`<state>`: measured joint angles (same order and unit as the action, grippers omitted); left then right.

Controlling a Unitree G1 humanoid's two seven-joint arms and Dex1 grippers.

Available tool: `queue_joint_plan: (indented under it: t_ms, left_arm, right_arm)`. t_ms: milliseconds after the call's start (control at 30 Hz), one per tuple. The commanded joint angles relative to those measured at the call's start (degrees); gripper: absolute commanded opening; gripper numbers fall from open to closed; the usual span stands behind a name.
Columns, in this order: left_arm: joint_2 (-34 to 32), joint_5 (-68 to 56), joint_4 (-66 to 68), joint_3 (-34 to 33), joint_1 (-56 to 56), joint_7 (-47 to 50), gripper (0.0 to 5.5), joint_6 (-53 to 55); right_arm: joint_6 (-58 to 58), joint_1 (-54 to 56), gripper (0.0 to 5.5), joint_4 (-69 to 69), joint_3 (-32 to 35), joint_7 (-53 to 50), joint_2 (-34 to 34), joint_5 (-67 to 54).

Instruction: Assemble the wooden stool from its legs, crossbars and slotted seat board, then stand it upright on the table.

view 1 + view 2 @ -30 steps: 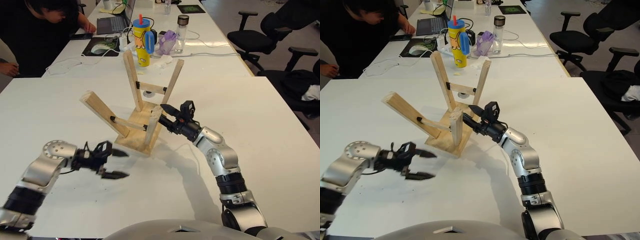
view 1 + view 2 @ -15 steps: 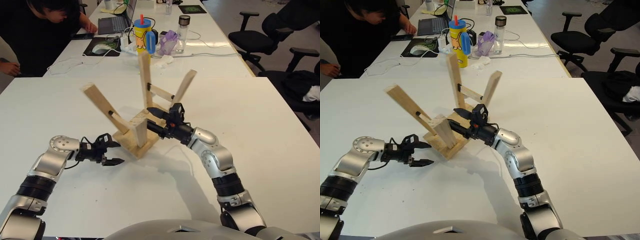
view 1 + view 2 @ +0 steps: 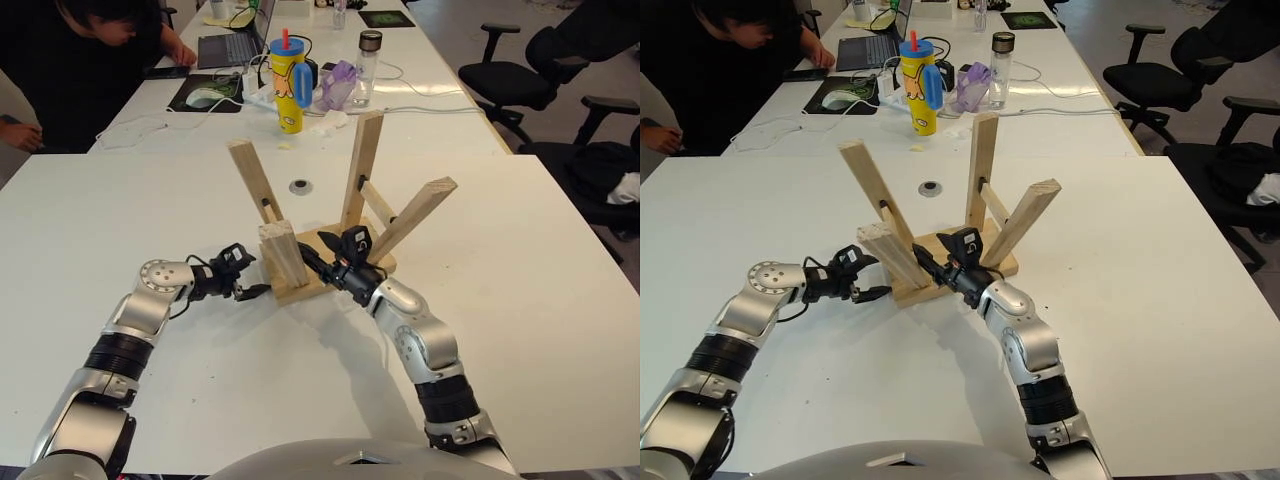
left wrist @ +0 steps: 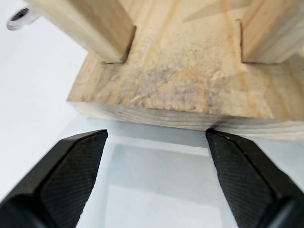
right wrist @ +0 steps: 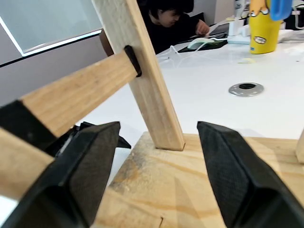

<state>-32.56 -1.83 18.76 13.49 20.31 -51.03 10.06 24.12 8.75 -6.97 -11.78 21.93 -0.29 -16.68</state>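
The wooden stool lies upside down on the white table, its seat board [image 3: 384, 264] flat and its legs [image 3: 364, 165] pointing up and outward. A crossbar [image 5: 76, 90] joins two legs. My left gripper [image 3: 250, 272] is open just off the seat board's left edge [image 4: 190, 80], low over the table, with its fingertips [image 4: 71, 166] just short of the board. My right gripper [image 3: 318, 252] is open above the seat board [image 5: 180, 185] among the legs, with one leg [image 5: 142, 71] standing just ahead of its fingers [image 5: 232, 161].
A round cable grommet [image 3: 299, 186] sits in the table behind the stool. The adjoining desk holds a yellow cup [image 3: 287, 85], a bottle [image 3: 367, 55], cables and a laptop, with a person seated there. Office chairs [image 3: 590, 120] stand to the right.
The stool turned on the table. My left gripper moved in to the seat's left edge. My right gripper moved down a little.
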Motion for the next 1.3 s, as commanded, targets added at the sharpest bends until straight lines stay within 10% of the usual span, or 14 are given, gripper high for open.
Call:
queue_joint_plan:
  t_ms: [33, 567, 767, 967, 1300]
  left_arm:
    - [1.7, 2.5, 1.9, 1.4, -0.2, 1.8, 3.85, 0.3]
    - [-0.1, 3.4, -17.5, -1.0, -12.9, 7.5, 3.85, 12.4]
    - [1.1, 3.8, -25.3, -2.2, -19.2, 13.3, 3.85, 18.7]
    - [2.3, 3.6, -29.0, -4.0, -22.4, 18.2, 3.85, 19.7]
    - [2.9, 3.5, -31.7, -4.0, -27.1, 21.3, 3.57, 18.3]
  right_arm:
    - [1.6, -1.1, 3.02, -1.9, -2.4, 1.0, 0.1, -0.4]
    - [11.7, -8.5, 3.02, -14.7, -0.4, 0.0, -1.0, -8.6]
    - [21.8, -14.7, 3.02, -20.4, -0.8, 11.2, -15.7, -16.5]
    - [18.4, -22.1, 3.02, -20.0, 0.4, 10.5, -24.7, -9.8]
    - [2.2, -37.6, 2.44, -20.2, 14.2, -6.0, -18.8, 0.9]
